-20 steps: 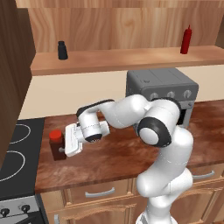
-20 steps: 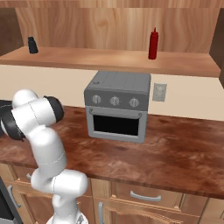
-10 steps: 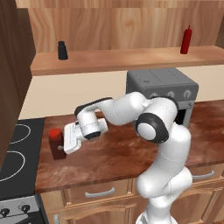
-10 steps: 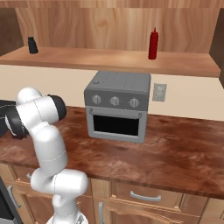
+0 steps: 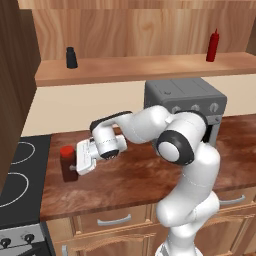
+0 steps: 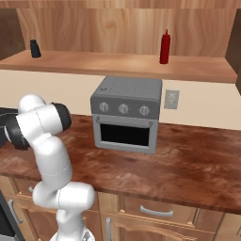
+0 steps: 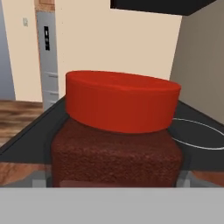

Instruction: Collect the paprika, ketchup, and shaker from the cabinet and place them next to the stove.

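My pincer sits on the paprika, jaws spread wide. Stove lies just beyond; shaker and ketchup stand above.

A reddish-brown wood tabletop runs across the middle of both base views, carrying a grey toaster oven against a cream wall. Below sit light wood drawers with metal handles. A wall socket shows at centre right.

Kitchen: stove, toaster oven, wooden counter.
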You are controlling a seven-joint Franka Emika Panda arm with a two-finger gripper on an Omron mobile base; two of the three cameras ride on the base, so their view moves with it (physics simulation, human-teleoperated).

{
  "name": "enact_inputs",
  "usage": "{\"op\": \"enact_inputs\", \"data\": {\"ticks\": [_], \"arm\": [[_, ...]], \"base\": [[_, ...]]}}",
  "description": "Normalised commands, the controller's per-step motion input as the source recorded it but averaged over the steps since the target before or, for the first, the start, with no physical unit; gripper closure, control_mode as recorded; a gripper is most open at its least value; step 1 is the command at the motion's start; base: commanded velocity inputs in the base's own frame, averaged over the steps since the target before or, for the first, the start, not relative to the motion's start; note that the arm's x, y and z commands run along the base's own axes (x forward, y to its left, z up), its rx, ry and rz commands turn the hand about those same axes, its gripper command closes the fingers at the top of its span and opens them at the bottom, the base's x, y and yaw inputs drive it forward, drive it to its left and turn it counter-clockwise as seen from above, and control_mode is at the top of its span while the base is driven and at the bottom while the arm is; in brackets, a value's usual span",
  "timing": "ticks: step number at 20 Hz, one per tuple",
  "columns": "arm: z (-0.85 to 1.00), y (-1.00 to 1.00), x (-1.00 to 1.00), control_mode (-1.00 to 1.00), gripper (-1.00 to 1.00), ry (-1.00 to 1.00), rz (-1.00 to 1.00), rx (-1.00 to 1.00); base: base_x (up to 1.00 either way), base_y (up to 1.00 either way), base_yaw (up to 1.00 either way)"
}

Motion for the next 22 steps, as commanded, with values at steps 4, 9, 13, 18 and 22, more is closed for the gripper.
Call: {"op": "enact_inputs", "data": {"ticks": [4,9,13,18,22], "arm": [[0.00,-0.17,0.00,-1.00,-1.00,0.02,0.00,0.01],[0.06,-0.28,0.00,-1.00,-1.00,0.01,0.00,0.03],[0.14,-0.28,0.00,-1.00,-1.00,0.00,0.00,0.03],[0.22,-0.18,-0.13,-1.00,-1.00,0.00,-0.01,0.00],[0.35,-0.30,-0.44,-1.00,-1.00,-0.02,-0.04,0.01]], "base": [[0.00,0.00,0.00],[0.00,0.00,0.00],[0.00,0.00,0.00],[0.00,0.00,0.00],[0.00,0.00,0.00]]}}
